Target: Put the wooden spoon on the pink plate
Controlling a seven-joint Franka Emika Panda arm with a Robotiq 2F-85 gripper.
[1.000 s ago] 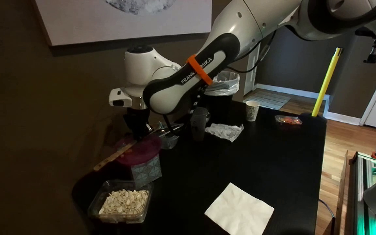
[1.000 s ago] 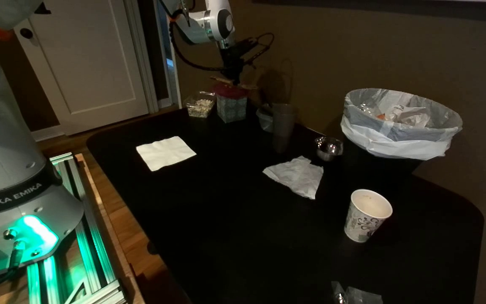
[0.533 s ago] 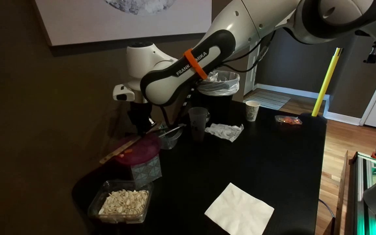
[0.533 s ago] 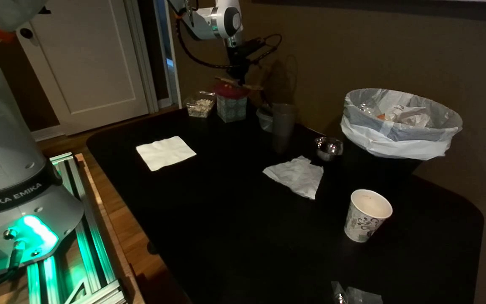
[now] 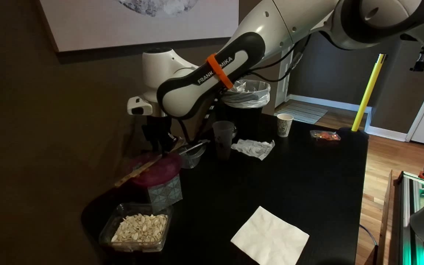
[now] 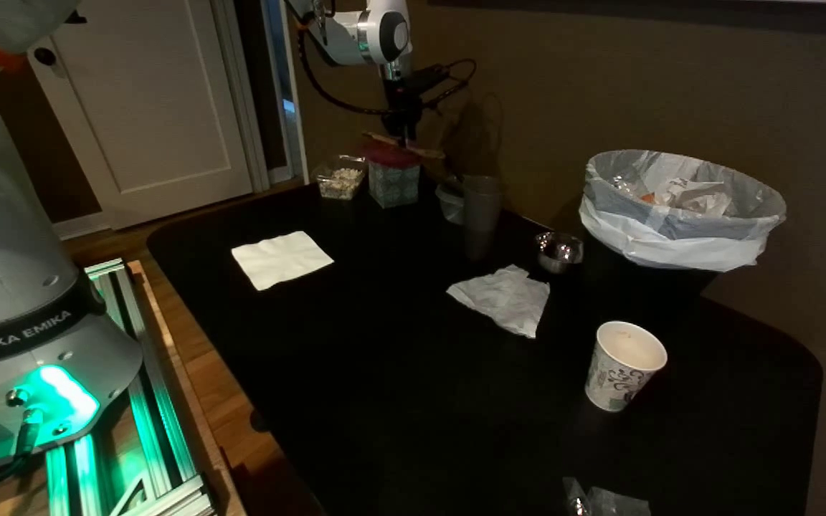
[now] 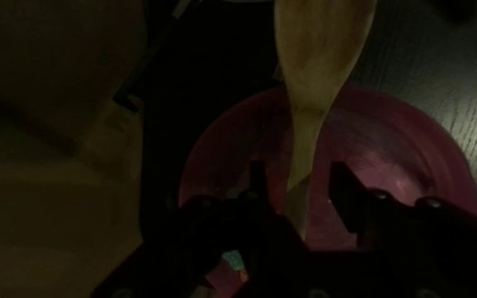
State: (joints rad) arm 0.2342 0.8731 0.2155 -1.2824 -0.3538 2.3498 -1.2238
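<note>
The light wooden spoon point(image 5: 138, 171) lies across the pink plate point(image 5: 156, 176), sticking out past both sides of the rim. The plate sits on a patterned box point(image 5: 165, 193). In the wrist view the spoon's broad end point(image 7: 321, 49) reaches past the rim of the plate point(image 7: 412, 124). My gripper point(image 7: 297, 178) is open, one finger on each side of the handle, with a gap on both sides. In the exterior views the gripper point(image 5: 165, 150) point(image 6: 403, 140) is low over the plate. Part of the handle is hidden behind the gripper.
A clear tub of pale flakes point(image 5: 140, 230) stands near the box. On its other side are a clear container point(image 5: 191, 158) with utensils and a tall cup point(image 5: 223, 140). A wall runs close behind. A metal bowl point(image 6: 558, 252) and a white napkin point(image 6: 280, 259) are farther off.
The arm and spoon shifted a little sideways over the plate, away from the tub of flakes. The spoon's handle end has dipped slightly, and the gripper fingers now look spread.
</note>
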